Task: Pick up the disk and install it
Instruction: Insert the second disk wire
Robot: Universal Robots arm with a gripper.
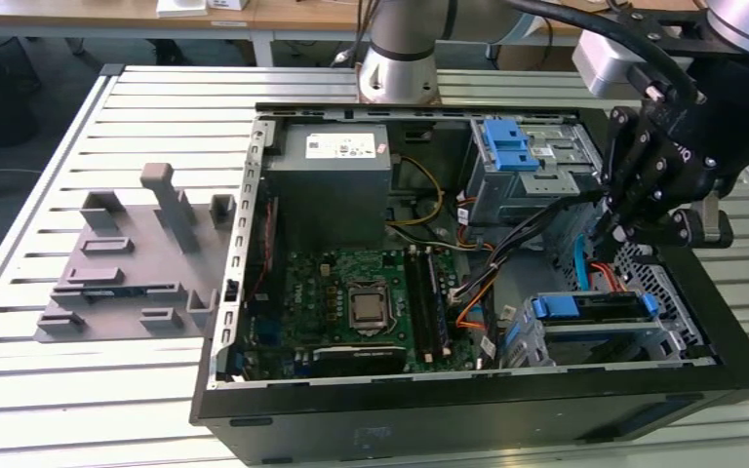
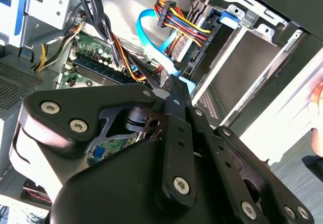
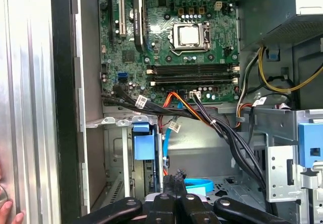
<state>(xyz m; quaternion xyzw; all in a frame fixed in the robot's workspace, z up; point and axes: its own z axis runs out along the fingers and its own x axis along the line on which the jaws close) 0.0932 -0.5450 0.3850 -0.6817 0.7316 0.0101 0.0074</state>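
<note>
Exterior view: black pincer [image 1: 618,237] above disk [image 1: 592,308] — blue plastic rails, seated.

disk [image 1: 593,308], blue rails, seated in lower bay

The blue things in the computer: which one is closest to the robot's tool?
The light-blue cable, near the case's front at the exterior view's right. The tool hangs just above it. The upper blue tabs sit farther back, by the grey box.

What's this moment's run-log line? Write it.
end effector: shut, empty, near grey metal drive cage | flat rectangular hard drive with blue plastic rails: in cage
</note>
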